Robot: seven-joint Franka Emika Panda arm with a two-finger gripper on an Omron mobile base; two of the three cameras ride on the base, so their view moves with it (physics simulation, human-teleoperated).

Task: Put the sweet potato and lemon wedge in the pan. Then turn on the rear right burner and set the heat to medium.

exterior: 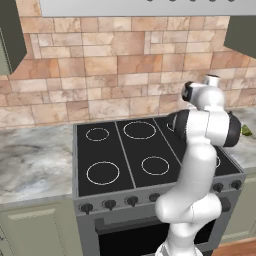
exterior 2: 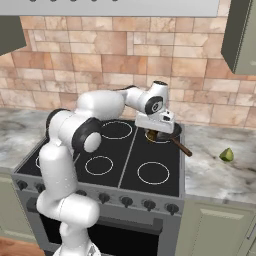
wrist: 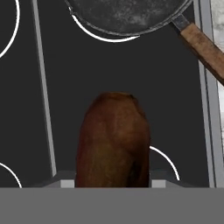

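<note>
My gripper (exterior 2: 152,131) is shut on the sweet potato (wrist: 113,140), an orange-brown lump that hangs over the black glass cooktop (exterior 2: 125,165) just short of the pan. In the hand view the fingertips show on either side of the potato. The pan (wrist: 127,15), dark and round with a brown handle (wrist: 203,43), sits on the rear right burner (wrist: 105,38), whose white ring peeks out under its rim with no glow visible. From the right base view the pan (exterior 2: 167,135) lies right behind my hand. The yellow-green lemon wedge (exterior 2: 226,154) rests on the counter right of the stove.
A row of dark knobs (exterior 2: 125,201) lines the stove front. Marble counter (exterior: 30,160) runs on both sides, with a brick wall behind and a hood above. Other burner rings (exterior: 103,172) are unlit. The lemon wedge (exterior: 246,130) peeks past my arm.
</note>
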